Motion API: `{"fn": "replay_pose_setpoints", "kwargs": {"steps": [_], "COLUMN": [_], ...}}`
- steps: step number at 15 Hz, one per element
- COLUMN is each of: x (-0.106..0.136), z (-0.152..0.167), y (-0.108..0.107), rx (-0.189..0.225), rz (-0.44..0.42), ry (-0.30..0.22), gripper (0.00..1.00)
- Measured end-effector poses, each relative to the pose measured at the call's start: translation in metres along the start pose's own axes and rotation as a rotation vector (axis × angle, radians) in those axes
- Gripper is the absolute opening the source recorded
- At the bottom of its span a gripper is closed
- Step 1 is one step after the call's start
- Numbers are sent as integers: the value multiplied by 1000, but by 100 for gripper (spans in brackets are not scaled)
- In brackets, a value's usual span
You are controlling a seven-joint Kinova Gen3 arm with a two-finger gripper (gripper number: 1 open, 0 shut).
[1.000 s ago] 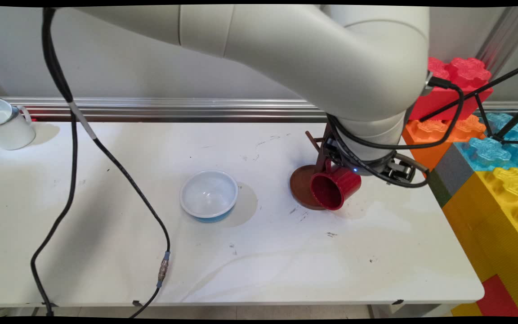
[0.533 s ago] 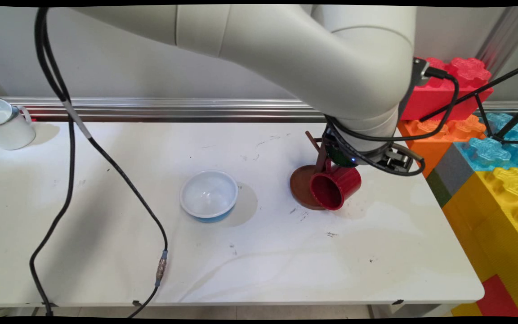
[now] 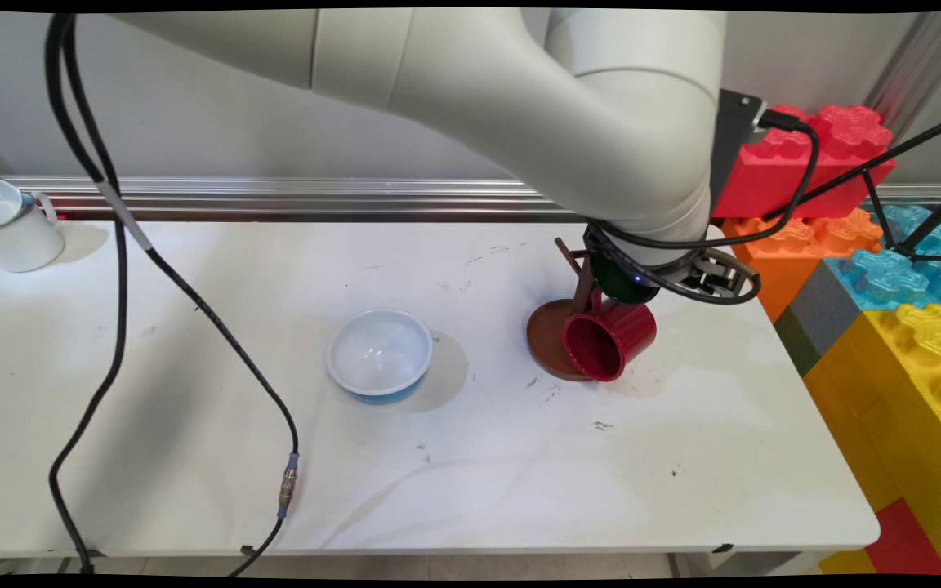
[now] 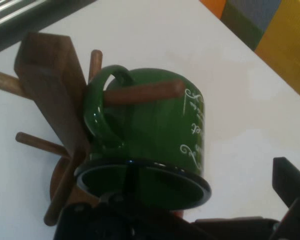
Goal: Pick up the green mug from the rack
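My arm (image 3: 519, 106): smooth off-white rounded links, thin seam lines at joints. Black cables (image 3: 115, 245) hang from it, one with a white band and a grey metal connector (image 3: 287, 488). My gripper's black linkage (image 4: 155, 222) is matte.

A glossy, smooth glaze is shown by the green ceramic mug (image 4: 155, 135) and the red ceramic mug (image 3: 608, 340); matt brown wood forms the pegged mug stand (image 4: 50, 95).
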Motion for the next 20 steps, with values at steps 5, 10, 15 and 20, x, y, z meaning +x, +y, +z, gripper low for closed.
{"fn": "replay_pose_setpoints", "kwargs": {"steps": [5,10,15,20], "x": [-5,-7,-9,-10], "z": [4,9,16,22], "y": [-4,-9,-13,-15], "rx": [-6,-22,-42,-69], "rz": [-8,-18,-44,-69], "ry": [9,37,56,71], "gripper": [100,100,100,100]}}
